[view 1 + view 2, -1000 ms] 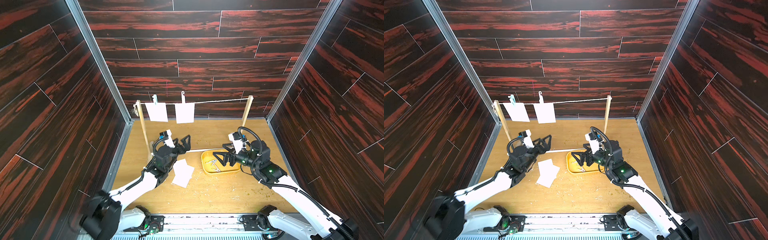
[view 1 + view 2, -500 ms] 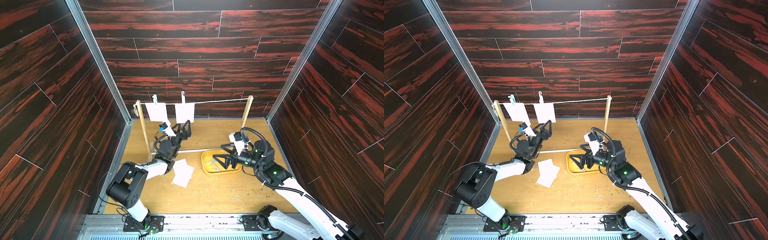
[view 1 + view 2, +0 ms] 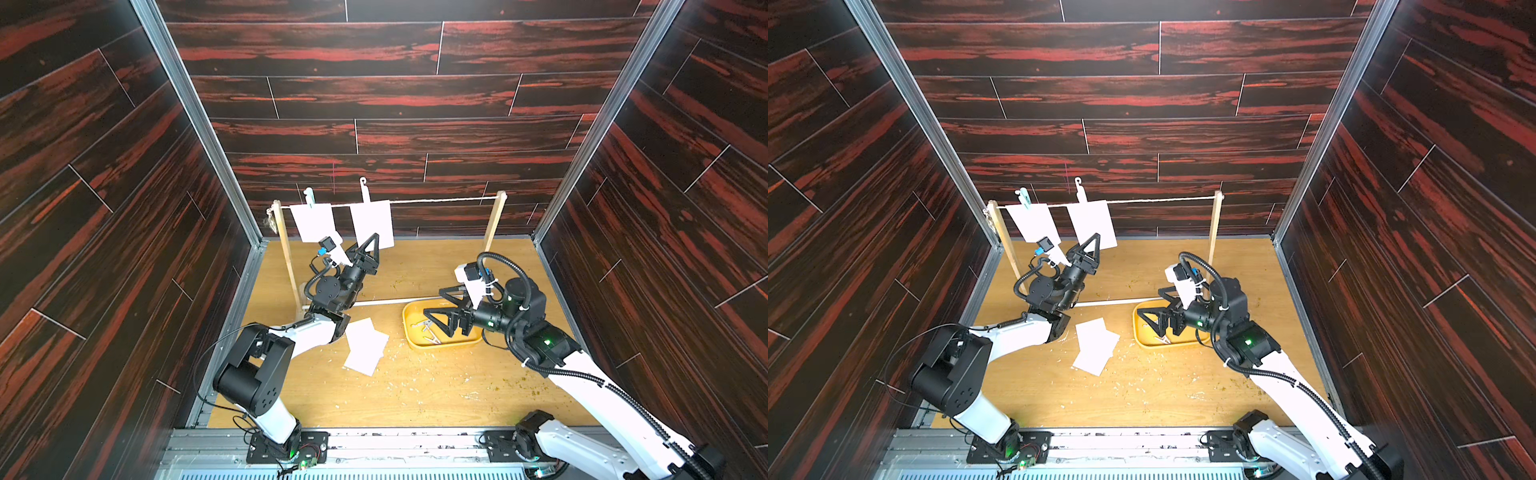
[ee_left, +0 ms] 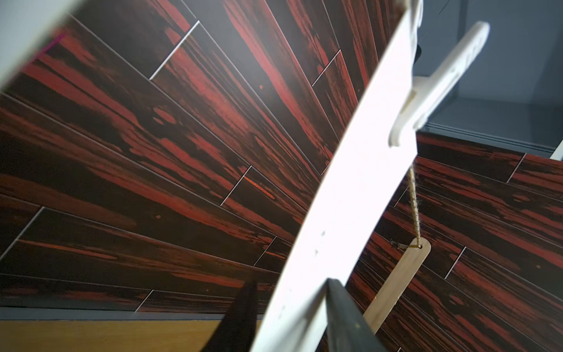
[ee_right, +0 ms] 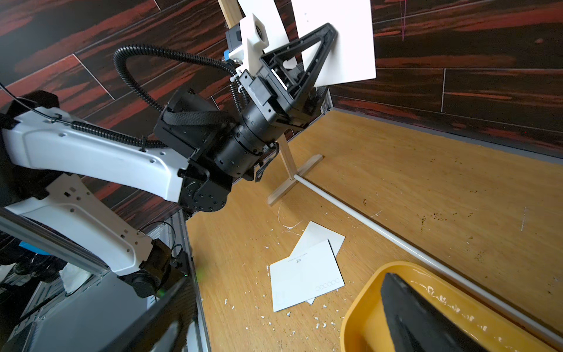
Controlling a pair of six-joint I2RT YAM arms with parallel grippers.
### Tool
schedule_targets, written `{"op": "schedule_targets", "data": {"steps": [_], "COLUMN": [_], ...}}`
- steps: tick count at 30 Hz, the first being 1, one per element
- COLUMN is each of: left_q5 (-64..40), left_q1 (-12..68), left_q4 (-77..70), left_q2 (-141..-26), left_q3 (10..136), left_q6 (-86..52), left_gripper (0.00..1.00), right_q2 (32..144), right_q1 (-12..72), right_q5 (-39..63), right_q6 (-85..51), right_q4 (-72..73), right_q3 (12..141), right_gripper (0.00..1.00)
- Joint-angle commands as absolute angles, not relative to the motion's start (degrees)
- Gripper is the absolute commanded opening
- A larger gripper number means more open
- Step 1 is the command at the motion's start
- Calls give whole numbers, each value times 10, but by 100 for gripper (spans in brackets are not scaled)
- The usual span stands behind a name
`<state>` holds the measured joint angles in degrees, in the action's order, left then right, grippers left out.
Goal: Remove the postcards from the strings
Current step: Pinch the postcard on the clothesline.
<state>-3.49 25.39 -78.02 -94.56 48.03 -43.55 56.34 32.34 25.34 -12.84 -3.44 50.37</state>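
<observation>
Wooden floor [image 3: 415,395] has two loose cards [image 3: 365,345] lying overlapped, below the string [image 3: 440,201] and out toward me. Two more hang from the string by its knotted end, each under a peg [image 3: 365,190]. My left arm is folded up steep, wrist tipped upward, left gripper [image 3: 374,242] straddling the bottom edge of the hanging card [image 3: 372,220] nearer the string's middle. Fingers sit close on either side of it, can't tell if they're actually pinching. Right arm reaches low, right gripper [image 3: 434,301] spread wide and empty over the yellow tray [image 3: 449,345] below the string's bare stretch.
</observation>
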Motion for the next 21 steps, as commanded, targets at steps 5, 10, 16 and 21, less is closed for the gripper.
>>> {"op": "schedule_targets", "data": {"steps": [5, 10, 16, 21], "left_q5": [-53, -66, -78, -95], "left_q1": [251, 251, 250, 246], "left_q4": [-801, -757, -726, -714], "left_q2": [-907, -875, -848, -838], "left_q3": [463, 454, 445, 448], "left_q6": [-473, -474, -481, -497], "left_gripper": [7, 0, 0, 0], "right_q2": [600, 653, 765, 865], "right_q1": [332, 332, 334, 334], "right_q5": [263, 291, 311, 337], "right_q6": [-102, -90, -71, -58], "right_q4": [-52, -62, -101, -138], "right_q3": [583, 663, 820, 970], "right_gripper": [98, 98, 94, 92]}}
